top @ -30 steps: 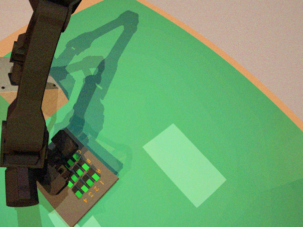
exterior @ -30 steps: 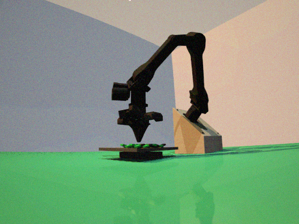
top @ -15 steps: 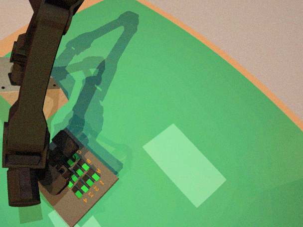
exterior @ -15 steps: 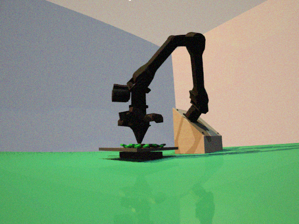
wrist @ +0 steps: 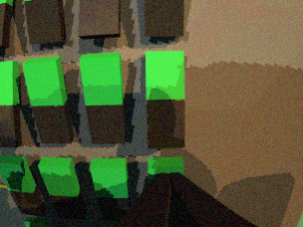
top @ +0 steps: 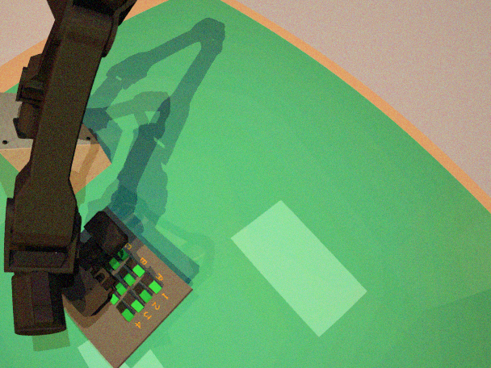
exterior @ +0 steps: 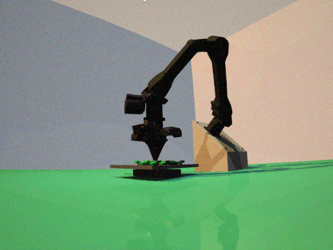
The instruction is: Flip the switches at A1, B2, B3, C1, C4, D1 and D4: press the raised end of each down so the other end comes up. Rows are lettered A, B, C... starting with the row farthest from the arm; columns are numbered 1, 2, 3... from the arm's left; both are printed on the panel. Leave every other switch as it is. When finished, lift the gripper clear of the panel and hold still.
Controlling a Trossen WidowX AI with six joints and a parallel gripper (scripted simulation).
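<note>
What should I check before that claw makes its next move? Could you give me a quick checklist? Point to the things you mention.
1. Claw (exterior: 155, 159) (wrist: 167, 183) shut, with nothing between its fingers: ok.
2. Claw tip lined up with the C4 switch (wrist: 165, 165), one of those to flip: ok, it is right at that switch in the wrist view.
3. Panel (top: 113, 343) (exterior: 123, 166) (wrist: 239, 100) sitting level: ok, it looks level from outside.
4. C4 seen whole, to confirm its flip: cannot tell, the claw hides its lower part.
5. Row D switches readable: cannot tell, they are mostly hidden or out of view.
6. Claw lifted clear for a sideways move: not ok, its tip is down at the switches.
</note>
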